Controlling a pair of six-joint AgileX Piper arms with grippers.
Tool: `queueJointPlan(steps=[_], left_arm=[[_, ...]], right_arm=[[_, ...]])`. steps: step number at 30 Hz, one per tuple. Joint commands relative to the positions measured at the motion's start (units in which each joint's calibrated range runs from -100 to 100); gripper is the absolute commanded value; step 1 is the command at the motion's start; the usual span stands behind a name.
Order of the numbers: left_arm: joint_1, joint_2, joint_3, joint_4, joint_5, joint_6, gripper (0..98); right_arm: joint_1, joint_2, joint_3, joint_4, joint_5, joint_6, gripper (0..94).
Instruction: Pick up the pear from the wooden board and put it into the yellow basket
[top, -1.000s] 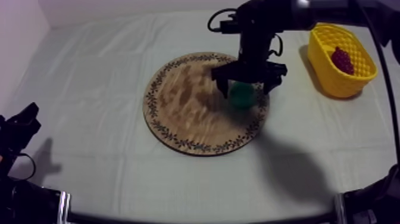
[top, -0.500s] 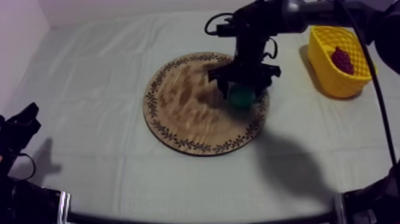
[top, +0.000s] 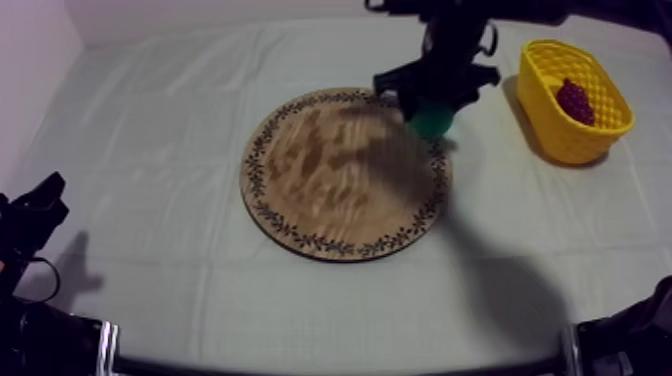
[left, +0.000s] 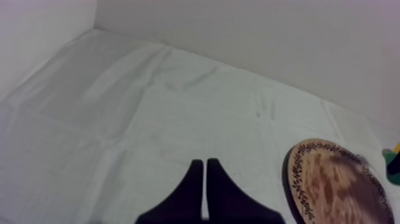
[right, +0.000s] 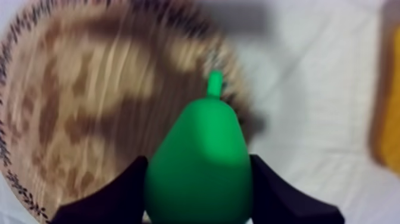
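Black left tool (left: 204, 164): I see its two fingers pressed together into a narrow wedge with nothing between them. It sits low at the left edge of the worktop, well apart from the board.
Grey-white cloth (top: 150, 130): it covers the worktop from side to side, with soft creases running across it.
Wooden board (top: 320, 170): round, with a dark leaf pattern around the rim. It lies flat on the cloth about the middle of the worktop.
Pear (right: 199, 161): green, with its short stem pointing away from the wrist camera. It is over the board's rim, on the side nearest the basket. It looks to hang clear of the wood, though the blur under it leaves me unsure.
Right tool (top: 437, 98): clamped on the pear, one black finger against each flank. Its arm comes in from the upper right.
Yellow basket (top: 560, 135): it stands at the right of the worktop, near the board but apart from it, just beyond the pear.
Grapes (top: 574, 100): a dark red bunch lying inside the basket.
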Motion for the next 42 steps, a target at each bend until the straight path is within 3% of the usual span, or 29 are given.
queueJointPlan(steps=[1, 8, 16, 24, 28, 33, 42], left_arm=[[0.0, 0.0, 0.0, -0.02, 0.0, 0.0, 0.1], [0.0, 0.0, 0.0, -0.02, 0.0, 0.0, 0.1], [0.0, 0.0, 0.0, -0.02, 0.0, 0.0, 0.1], [0.0, 0.0, 0.0, -0.02, 0.0, 0.0, 0.1], [0.0, 0.0, 0.0, -0.02, 0.0, 0.0, 0.1], [0.0, 0.0, 0.0, -0.02, 0.0, 0.0, 0.1], [0.0, 0.0, 0.0, -0.02, 0.0, 0.0, 0.1]], right_arm=[[2.4, -5.7, 0.5, 3.3, -2.1, 0.4, 36.8], [11.4, -17.1, 4.4, 9.1, -9.7, 3.8, 38.9], [20.5, -23.4, 9.9, 12.6, -20.3, 7.5, 40.0], [24.2, -20.8, 17.2, 16.2, -28.7, 5.5, 40.7], [24.0, -17.4, 17.3, 15.4, -28.1, 5.3, 40.9], [23.6, -12.3, 15.3, 12.4, -26.0, 7.1, 43.5], [23.9, -2.3, 8.7, 9.4, -19.3, 8.6, 48.7]])
